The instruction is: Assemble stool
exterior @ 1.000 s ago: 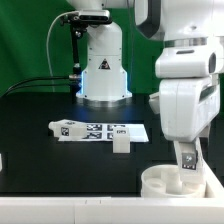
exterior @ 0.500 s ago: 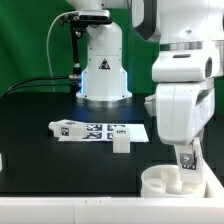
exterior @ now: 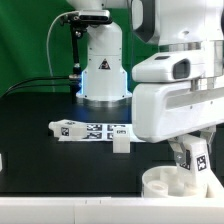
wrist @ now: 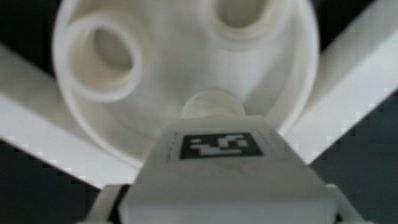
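On my exterior feed, the marker board (exterior: 98, 130) lies flat in the middle of the black worktop (exterior: 40, 110). A loose leg (exterior: 121, 143) stands upright just in front of the board, toward its end at the exterior view's right. Further that way, the round seat (exterior: 158, 182) rests by the worktop's front edge, close to the corner. Above it the fingers (wrist: 39, 115) are clamped on a second leg (exterior: 196, 163), one on either side. This leg's tag faces my camera and its lower end is down at the seat. I cannot tell whether they touch. On the wrist feed, two round holes show in the seat beyond the leg.
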Robot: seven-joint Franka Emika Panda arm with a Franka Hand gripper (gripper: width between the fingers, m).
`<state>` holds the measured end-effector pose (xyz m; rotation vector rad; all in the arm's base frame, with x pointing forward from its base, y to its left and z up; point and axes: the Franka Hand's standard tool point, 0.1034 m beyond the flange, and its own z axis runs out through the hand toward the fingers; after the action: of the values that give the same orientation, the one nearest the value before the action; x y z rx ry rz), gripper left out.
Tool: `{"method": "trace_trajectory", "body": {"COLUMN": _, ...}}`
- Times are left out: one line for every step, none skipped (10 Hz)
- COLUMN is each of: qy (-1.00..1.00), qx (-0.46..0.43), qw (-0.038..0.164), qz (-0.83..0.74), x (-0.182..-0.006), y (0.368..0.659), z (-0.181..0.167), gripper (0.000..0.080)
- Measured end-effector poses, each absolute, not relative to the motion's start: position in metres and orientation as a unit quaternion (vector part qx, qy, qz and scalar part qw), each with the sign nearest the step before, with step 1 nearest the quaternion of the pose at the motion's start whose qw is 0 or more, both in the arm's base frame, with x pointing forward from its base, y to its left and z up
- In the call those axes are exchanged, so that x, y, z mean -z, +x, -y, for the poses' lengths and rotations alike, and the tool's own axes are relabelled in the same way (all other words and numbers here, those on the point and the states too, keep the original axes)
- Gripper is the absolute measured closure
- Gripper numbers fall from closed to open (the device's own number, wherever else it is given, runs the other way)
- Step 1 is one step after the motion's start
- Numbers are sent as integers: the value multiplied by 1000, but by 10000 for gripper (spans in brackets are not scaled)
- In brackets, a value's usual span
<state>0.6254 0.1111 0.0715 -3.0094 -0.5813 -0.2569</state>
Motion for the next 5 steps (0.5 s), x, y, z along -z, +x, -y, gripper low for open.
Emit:
{"method": "trace_trajectory", "body": {"qy": -990, "qx": 76, "qw": 45, "qz": 114, "x": -71, "y": 625, "z": -111, "gripper": 465}}
{"method": "trace_trajectory", "body": {"qy": -992, "qx": 75, "qw": 48, "qz": 90, "x": -71, "y": 625, "z": -111, "gripper": 465}}
{"method": "trace_trajectory", "body": {"qy": -993, "qx": 75, "qw": 50, "qz": 77, "x": -71, "y": 625, "z": -111, "gripper": 465}}
{"method": "trace_trajectory", "body": {"qy": -995, "qx": 73, "qw": 56, "qz": 32, "x": -71, "y": 625, "z": -111, "gripper": 465}}
{"method": "trace_trajectory", "body": {"qy": -996, "qx": 70, "qw": 60, "qz": -5, "x": -71, "y": 625, "z": -111, "gripper": 465}}
